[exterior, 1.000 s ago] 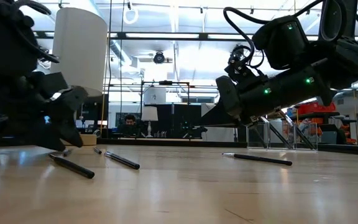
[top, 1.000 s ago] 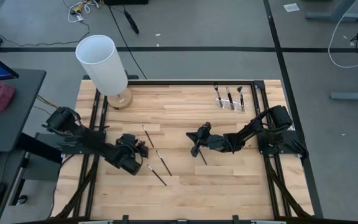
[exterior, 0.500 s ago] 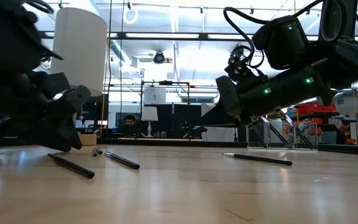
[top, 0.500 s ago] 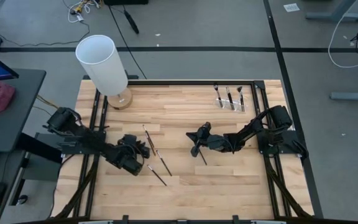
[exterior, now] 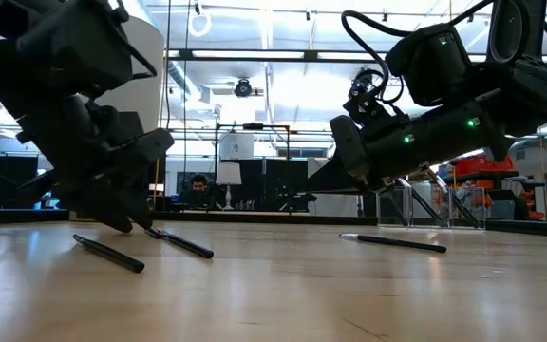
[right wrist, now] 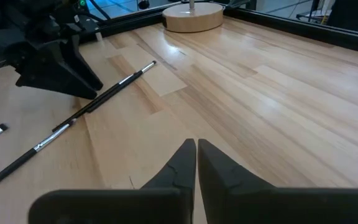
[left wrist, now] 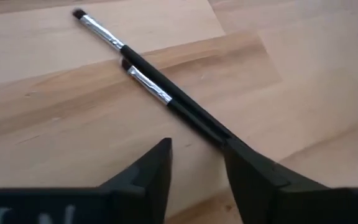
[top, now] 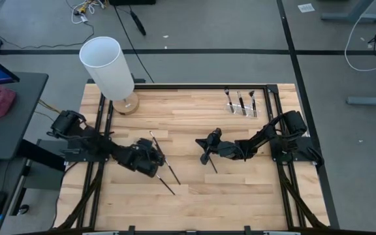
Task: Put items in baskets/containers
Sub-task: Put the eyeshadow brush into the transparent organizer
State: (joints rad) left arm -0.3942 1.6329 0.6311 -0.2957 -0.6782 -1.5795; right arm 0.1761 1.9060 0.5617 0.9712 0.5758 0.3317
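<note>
Two thin dark brushes [left wrist: 166, 99] with silver ferrules lie side by side on the wood. My left gripper [left wrist: 197, 146] is open and low over their handle ends, one finger [left wrist: 244, 168] right at the handles. A third brush [top: 165, 185] lies nearer the table's near edge. My right gripper [right wrist: 196, 144] is shut and empty, hovering mid-table [top: 205, 155] above another brush [top: 211, 164]. The clear holder [top: 240, 104] stands near the far right corner with three brushes upright in it. My left gripper has one fingertip [left wrist: 232, 146] at the handle ends of the two brushes [left wrist: 213, 129], coming down at a slant from the table's left. I cannot tell whether it touches them. Both brushes lie flat on the table.
A tall white cylinder [top: 108, 65] on a round wooden base stands at the far left corner. Black rails [top: 100, 117] run along the table's left, right and far sides. Bare wood lies between the arms and along the near edge.
My left gripper has moved toward the table's right and slightly toward the far edge, up to the two brushes. In the low view it now stands higher and more tipped. One brush has been pushed to the right against another, and my right arm has stayed where it was.
</note>
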